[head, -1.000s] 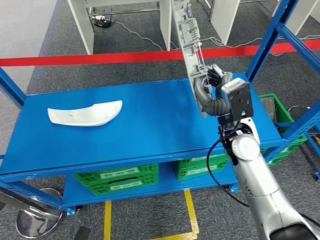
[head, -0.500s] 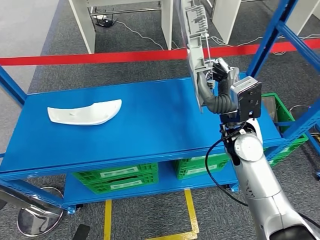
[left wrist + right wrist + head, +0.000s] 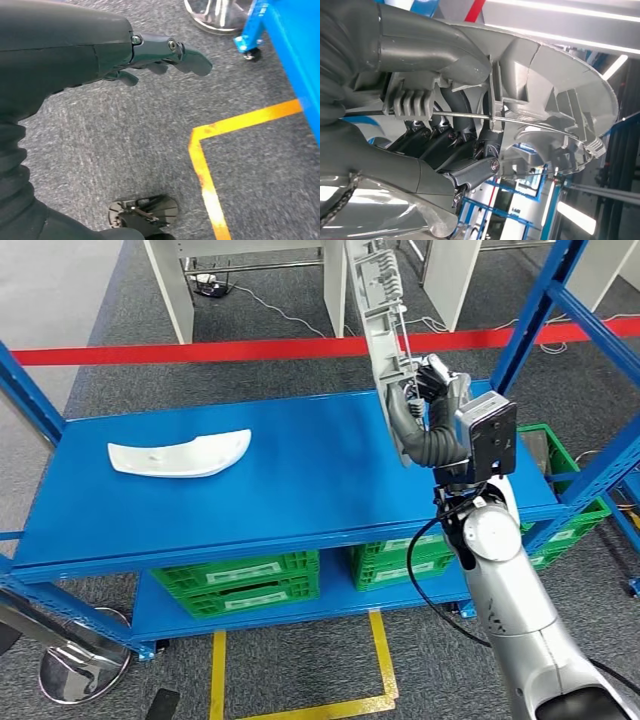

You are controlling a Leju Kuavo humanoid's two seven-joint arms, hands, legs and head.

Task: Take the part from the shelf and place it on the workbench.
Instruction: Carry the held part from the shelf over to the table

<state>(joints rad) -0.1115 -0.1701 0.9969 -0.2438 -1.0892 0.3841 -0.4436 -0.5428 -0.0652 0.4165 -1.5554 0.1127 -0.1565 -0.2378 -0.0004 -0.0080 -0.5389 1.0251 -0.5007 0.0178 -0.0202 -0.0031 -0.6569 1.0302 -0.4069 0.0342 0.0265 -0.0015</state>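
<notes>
**Part lifted clear of the shelf, scene shifted in the head view**

Head view: the grey part (image 3: 383, 335) is held upright in the right hand (image 3: 423, 405), its lower end gripped by curled fingers, its upper end running out past the top of the picture. It hangs above the right end of the blue shelf (image 3: 302, 490) without touching it. Against the pictures of a moment earlier, the whole scene is displaced sideways, the white curved piece (image 3: 181, 453) included, so a turn of the camera is to be read, not a move of things. The pick is judged done; the carry to the workbench is judged to be starting. No workbench can be identified.

Left wrist view: the left hand (image 3: 162, 52) is seen hanging over grey carpet and yellow floor tape (image 3: 211, 165), fingers loosely extended, nothing held.

Right wrist view: what the head view hides is given here, namely the part's ribbed inner face (image 3: 546, 95), a thin metal rod (image 3: 471, 116) across it, and dark fingers (image 3: 444, 145) wrapped under it, with the thumb laid over the top.
</notes>
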